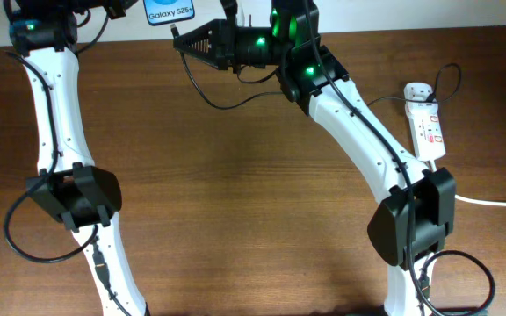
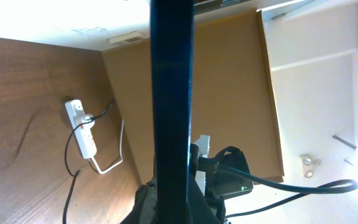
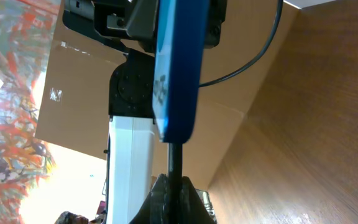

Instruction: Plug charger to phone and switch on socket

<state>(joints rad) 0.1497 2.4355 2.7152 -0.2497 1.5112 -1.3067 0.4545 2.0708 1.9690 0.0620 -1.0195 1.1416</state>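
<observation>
Left gripper (image 2: 171,194) clamped on phone (image 1: 169,12), right gripper (image 3: 169,194) pinching charger (image 3: 174,157) tip, top centre overhead. Risk: tip off-axis, skids past port, twists phone.

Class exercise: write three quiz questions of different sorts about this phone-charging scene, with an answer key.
1. True or false: the right gripper is shut on the plug end of the thin black charger cable.
2. What holds the slim blue-screened smartphone? A the left gripper; B the right gripper; C nothing, it lies flat.
3. Fill in: the white oblong power strip with red markings lies on the ____.
Key: 1 true; 2 A; 3 brown wooden table.
</observation>
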